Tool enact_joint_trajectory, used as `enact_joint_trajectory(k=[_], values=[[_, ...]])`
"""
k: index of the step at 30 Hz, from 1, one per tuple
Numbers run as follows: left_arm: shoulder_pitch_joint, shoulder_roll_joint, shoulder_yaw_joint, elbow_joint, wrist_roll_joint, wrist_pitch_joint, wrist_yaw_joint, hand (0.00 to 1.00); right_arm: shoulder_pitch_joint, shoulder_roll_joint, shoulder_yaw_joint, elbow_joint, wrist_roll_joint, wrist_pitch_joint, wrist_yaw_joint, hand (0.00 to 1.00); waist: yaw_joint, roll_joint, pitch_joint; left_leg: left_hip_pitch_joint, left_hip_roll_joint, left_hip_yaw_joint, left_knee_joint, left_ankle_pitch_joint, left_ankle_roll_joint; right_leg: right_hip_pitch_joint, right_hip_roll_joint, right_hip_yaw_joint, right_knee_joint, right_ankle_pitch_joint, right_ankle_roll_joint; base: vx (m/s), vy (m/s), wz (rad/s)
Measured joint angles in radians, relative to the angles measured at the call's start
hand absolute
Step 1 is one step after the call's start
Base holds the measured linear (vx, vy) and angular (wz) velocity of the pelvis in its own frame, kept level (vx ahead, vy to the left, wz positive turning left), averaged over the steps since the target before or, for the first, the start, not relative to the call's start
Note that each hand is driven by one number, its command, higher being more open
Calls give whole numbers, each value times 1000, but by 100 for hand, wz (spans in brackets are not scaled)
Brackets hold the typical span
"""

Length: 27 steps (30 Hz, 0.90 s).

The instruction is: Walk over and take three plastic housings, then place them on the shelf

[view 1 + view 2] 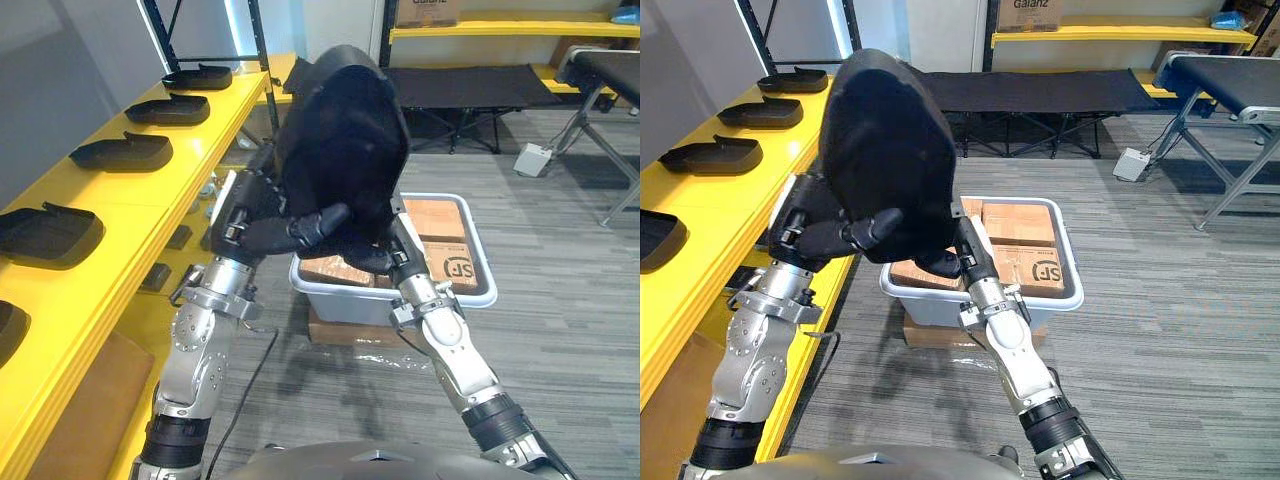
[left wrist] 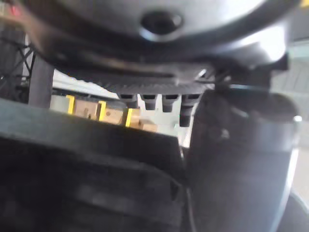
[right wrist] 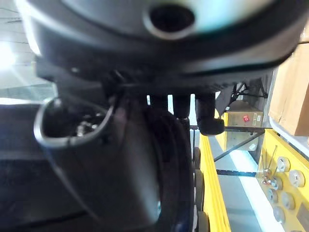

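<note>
Where the large black domed plastic housing [image 1: 345, 130] is raised, the left hand [image 1: 262, 225] is open at its 8 o'clock edge; the right hand [image 1: 966, 247] pinches its 5 o'clock rim.

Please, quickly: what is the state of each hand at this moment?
Left hand: open, at the black plastic housing.
Right hand: closed on the housing's lower edge.

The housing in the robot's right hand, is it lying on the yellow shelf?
No, the right hand holds the housing up, off the yellow shelf.
</note>
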Motion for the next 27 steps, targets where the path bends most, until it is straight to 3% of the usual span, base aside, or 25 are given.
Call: enact_joint_trajectory(k=[6, 15, 27], values=[[35, -2, 66, 2, 42, -31, 5, 100, 1, 31, -58, -2, 2, 0, -10, 0, 4, 2, 1, 0, 0, 5, 1, -8, 3, 0, 0, 1, 0, 0, 0, 0, 0, 0], [33, -2, 67, 45, 38, -42, -49, 100, 15, 33, -80, -3, 3, -1, -12, 0, -1, 14, 9, 1, 0, 16, 1, -12, 0, -6, 0, 16, 5, 1, 2, 0, 0, -3], [30, 0, 52, 67, -52, -23, -242, 100, 16, 43, -87, -5, 3, -8, -30, 0, -1, 14, 15, 3, 0, 24, 4, -15, 0, -4, 0, 22, 5, 2, 2, 0, 0, 0]])
